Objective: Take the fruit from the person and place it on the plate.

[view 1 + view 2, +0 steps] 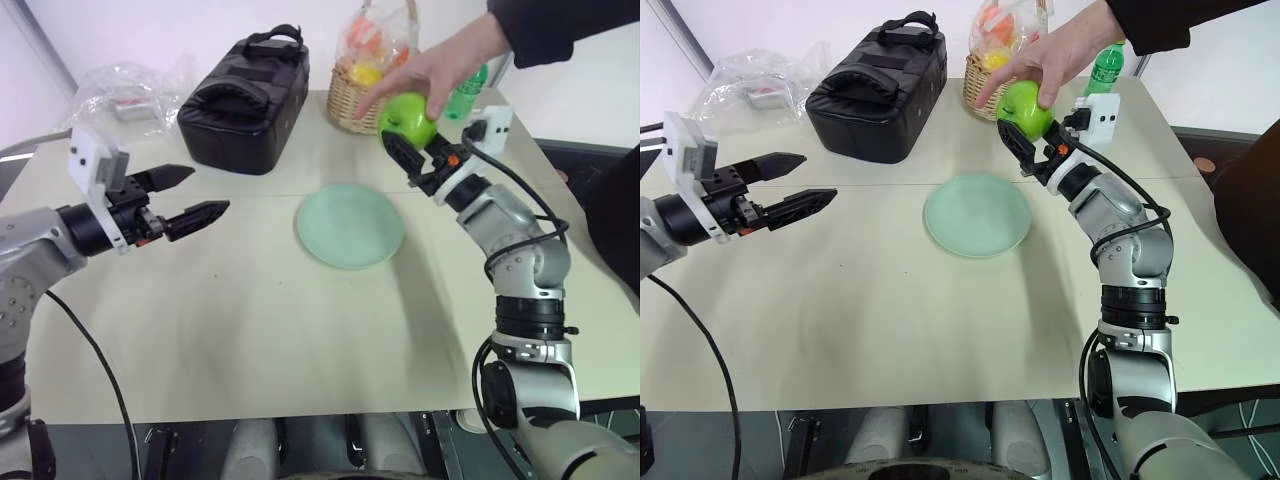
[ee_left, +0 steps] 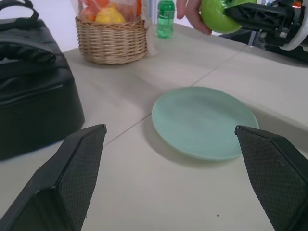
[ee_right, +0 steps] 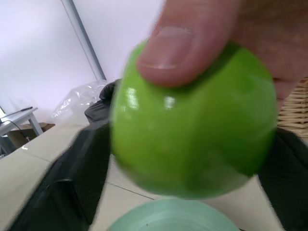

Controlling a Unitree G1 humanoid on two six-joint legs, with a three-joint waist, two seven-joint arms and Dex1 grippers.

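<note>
On the work surface, items listed largest to smallest:

Table: pale beige top, carrying everything below.

Black case: soft zipped bag with carry handle, at the far left part of the table, well apart from the plate.

Clear plastic bag: crumpled, at the far left corner to the left of the black case.

Wicker basket: woven, at the far edge to the right of the black case; holds yellow and orange fruits wrapped in plastic.

Plate: round, flat, pale mint green, lying near the table centre with nothing on it.

Green bottle: upright, just beside the basket on its right.

Person's hand: reaches in from the upper right in a dark sleeve; fingers and thumb are on the top and sides of the apple.

Apple: round, glossy, bright green; held in the air beyond the plate's far right rim, in front of the basket, not over the plate centre.

Right gripper: raised toward the hand; its two black fingers are closed against opposite sides of the apple, pinching it while the hand also holds it.

Left gripper: held level above the left part of the table, pointing toward the plate; fingers spread wide, nothing between them.
</note>
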